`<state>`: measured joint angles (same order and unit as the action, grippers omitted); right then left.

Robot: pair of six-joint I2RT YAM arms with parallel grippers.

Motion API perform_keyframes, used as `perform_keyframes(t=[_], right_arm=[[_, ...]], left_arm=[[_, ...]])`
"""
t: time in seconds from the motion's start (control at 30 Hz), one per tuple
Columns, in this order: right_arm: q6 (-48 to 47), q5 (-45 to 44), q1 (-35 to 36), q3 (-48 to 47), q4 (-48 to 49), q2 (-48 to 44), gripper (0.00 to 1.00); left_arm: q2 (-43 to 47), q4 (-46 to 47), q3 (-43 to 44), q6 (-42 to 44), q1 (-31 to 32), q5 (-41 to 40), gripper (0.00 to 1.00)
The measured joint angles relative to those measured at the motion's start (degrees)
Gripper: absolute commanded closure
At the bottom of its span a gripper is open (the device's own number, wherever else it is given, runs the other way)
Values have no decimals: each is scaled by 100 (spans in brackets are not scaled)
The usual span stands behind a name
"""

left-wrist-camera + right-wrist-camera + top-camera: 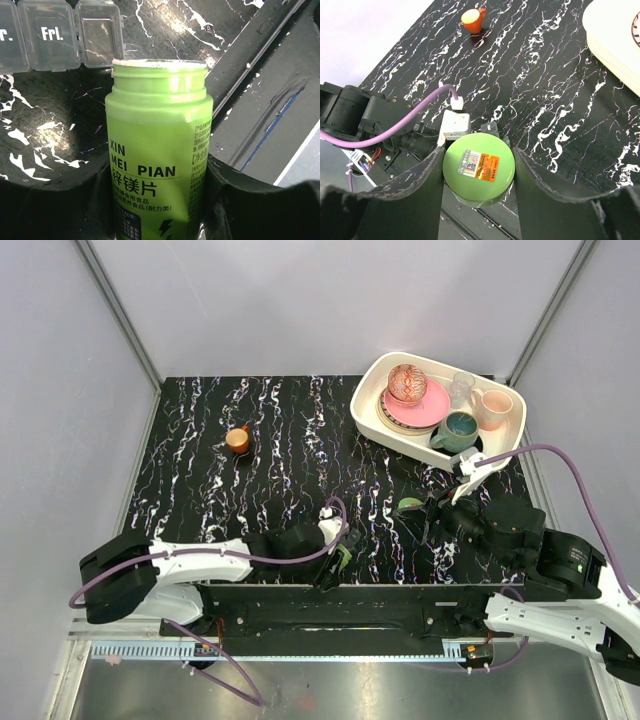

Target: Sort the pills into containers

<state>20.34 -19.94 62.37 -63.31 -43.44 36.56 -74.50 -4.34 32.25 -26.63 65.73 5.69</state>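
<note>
My left gripper (338,558) is shut on an uncapped green bottle (157,125), which is tipped between the fingers; the bottle shows as a green spot in the top view (344,556). The pill box (50,35), a strip of translucent lidded compartments, one marked "Fri.", lies just beyond the bottle on the black marbled table. My right gripper (420,510) is shut on the bottle's round green cap (478,167), held above the table near the left gripper. No loose pills are visible.
A small orange cup (238,439) stands at the table's back left. A white tray (368,425) with plates, cups and a glass sits at the back right. A black rail (330,605) runs along the near edge.
</note>
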Motion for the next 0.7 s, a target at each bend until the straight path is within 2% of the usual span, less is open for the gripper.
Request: perform_keyframes(t=[0.27, 0.7], right_arm=[[0, -17, 0, 55, -42, -2, 100], [-50, -46, 0, 186, -103, -26, 100]], left_arm=[[-229, -66, 111, 4, 0, 13, 100], [-361, -1045, 660, 398, -39, -190, 100]])
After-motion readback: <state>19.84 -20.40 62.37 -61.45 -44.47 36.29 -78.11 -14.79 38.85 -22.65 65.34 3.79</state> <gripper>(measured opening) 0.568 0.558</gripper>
